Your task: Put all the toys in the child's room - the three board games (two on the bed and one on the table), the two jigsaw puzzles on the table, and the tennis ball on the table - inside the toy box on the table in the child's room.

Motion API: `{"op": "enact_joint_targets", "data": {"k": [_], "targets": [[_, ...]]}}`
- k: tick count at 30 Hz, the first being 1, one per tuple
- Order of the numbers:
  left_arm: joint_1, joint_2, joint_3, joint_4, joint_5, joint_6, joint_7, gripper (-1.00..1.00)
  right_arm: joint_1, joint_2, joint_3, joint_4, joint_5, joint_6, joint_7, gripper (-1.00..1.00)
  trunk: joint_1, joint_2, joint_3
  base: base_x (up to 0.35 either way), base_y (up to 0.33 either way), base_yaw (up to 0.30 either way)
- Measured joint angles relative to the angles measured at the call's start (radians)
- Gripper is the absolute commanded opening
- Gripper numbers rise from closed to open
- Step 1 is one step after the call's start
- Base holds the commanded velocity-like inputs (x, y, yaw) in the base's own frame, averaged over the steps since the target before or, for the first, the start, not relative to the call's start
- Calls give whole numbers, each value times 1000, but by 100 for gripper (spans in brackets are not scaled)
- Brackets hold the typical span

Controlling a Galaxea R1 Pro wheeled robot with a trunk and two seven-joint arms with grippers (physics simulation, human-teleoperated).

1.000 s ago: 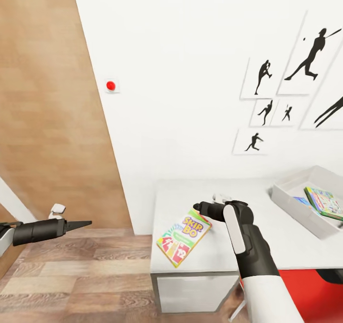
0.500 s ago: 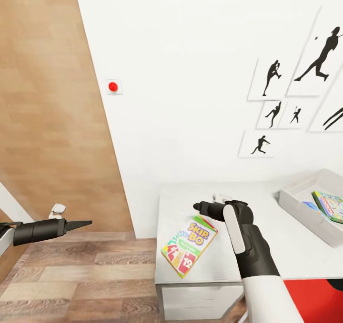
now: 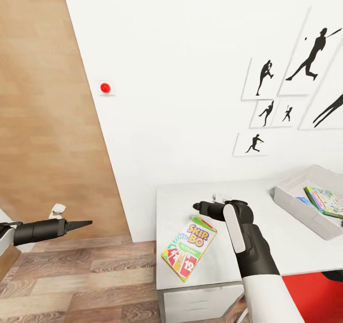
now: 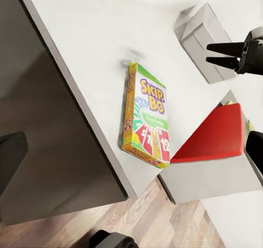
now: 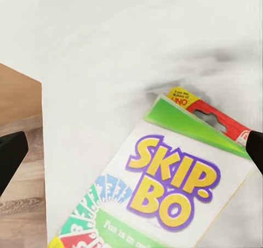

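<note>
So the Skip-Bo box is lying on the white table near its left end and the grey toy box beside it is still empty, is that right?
Not quite. The Skip-Bo box does lie on the white table near its left end, but the grey toy box isn't empty: the head view shows a colourful flat box already inside it, with something blue beside that.

Head camera looks down and forward over the table (image 3: 286, 247) corner toward the white wall. Left wrist camera views the Skip-Bo box (image 4: 147, 116) from off to the side, farther away. Right wrist camera sits close above the same box.
</note>
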Motion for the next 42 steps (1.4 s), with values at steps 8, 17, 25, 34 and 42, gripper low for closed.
{"op": "enact_joint_targets", "data": {"k": [8,17,25,34,42], "targets": [[0,-7,-2,-1,-2,2,20,100,-9,2,3,0,8,-1,-1,100,0,0,0,3,5,-33],[0,-46,-3,-1,-2,11,150,100,-181,2,2,223,2,-1,-115,100,0,0,0,95,70,-2],[-1,-52,-3,-1,-1,12,179,100,-211,2,0,273,-3,0,-158,100,0,0,-1,118,80,-14],[-1,-53,-2,-1,-1,12,180,100,-215,2,-3,285,-4,5,-163,100,0,0,-13,56,29,-129],[-1,-54,-3,-1,-2,12,181,100,-221,2,-4,290,-3,8,-165,100,0,0,-25,1,1,-152]]}}
